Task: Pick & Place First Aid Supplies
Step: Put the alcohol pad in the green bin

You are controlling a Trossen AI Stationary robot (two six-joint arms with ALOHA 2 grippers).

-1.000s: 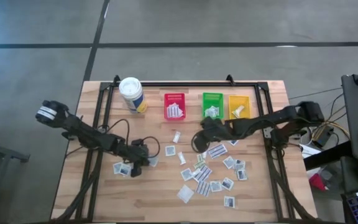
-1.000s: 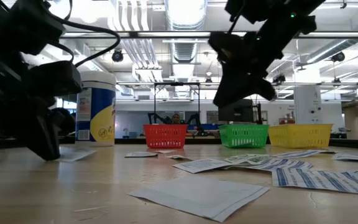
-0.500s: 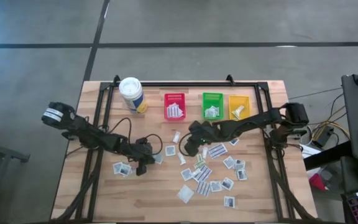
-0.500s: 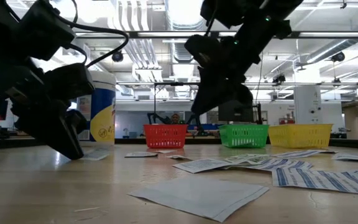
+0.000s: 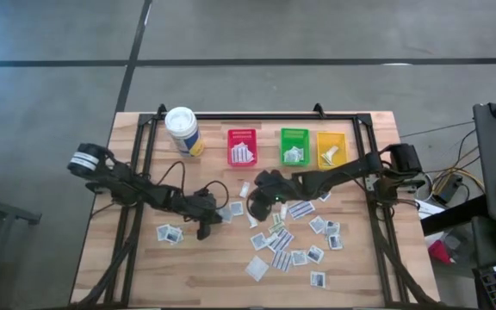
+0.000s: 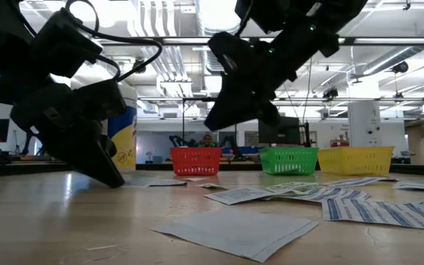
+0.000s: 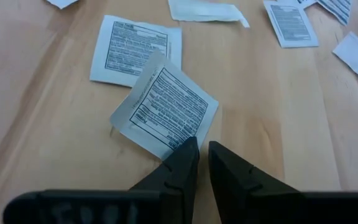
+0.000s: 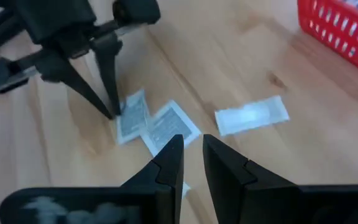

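Landmark: the red plastic mesh bin (image 5: 242, 147), first in the row of bins at the table's far edge. The first aid supplies, small flat white paper packets w/ dark print, lie scattered on the wooden table (image 5: 136, 267) on the near side of that bin, most in a loose cluster (image 5: 287, 237) nearer than the bin & toward the robot's right. The left gripper (image 7: 197, 163) is down at the table, nearer than the red bin & toward the left, fingers almost together w/ only a slit between the tips, nothing visibly clamped. Key relation: the square printed packet (image 7: 165, 104) lies straight ahead of those tips, turned corner-on like a diamond, its near corner right at the fingertips (image 7: 187, 149) & apparently riding slightly off the wood; it overlaps a second square packet (image 7: 136, 50) just beyond. I can't tell if the tips actually touch the corner. My read: the left arm is much the closer but the next move is for the right gripper to come over to the packets. Left arm pose: stretched low from the table's left edge, wrist pitched steeply down. The right gripper (image 8: 191, 158) hovers above the table just near of the red bin, jaws a little apart & empty, looking down on the same pair of packets & an oblong white packet (image 8: 252, 116) beside them; right arm reaches in flat from the right side
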